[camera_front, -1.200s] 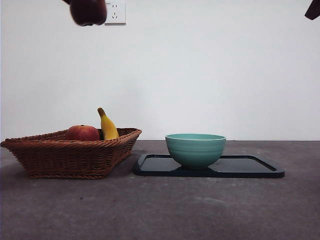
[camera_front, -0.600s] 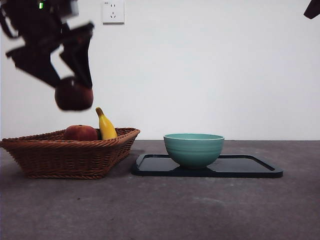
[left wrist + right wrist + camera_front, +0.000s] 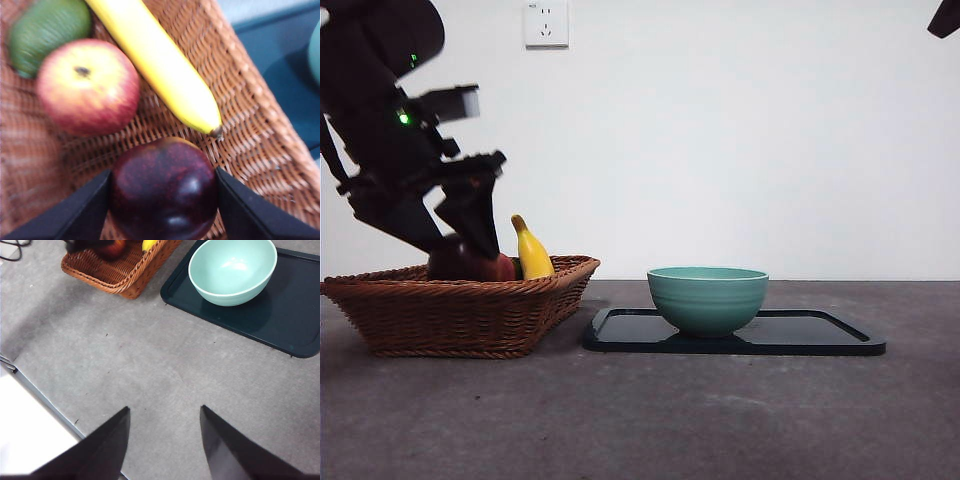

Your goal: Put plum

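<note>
The plum point(image 3: 164, 187), dark maroon and glossy, sits between the jaws of my left gripper point(image 3: 162, 180), which is shut on it. Both are down inside the wicker basket point(image 3: 250, 125), close to the weave; whether the plum rests on it I cannot tell. In the front view the left gripper point(image 3: 460, 250) reaches into the basket point(image 3: 460, 310) at the left, and the plum point(image 3: 450, 262) shows dark just above the rim. My right gripper point(image 3: 162, 412) hangs open high over bare table; only its tip point(image 3: 945, 18) shows in the front view.
Beside the plum in the basket lie a red-yellow apple point(image 3: 87, 85), a banana point(image 3: 160, 70) and a green fruit point(image 3: 47, 27). Right of the basket a teal bowl point(image 3: 708, 298) stands on a dark tray point(image 3: 820, 335).
The left arm has come down with the plum from high above the basket into it. The right arm has stayed where it was.
</note>
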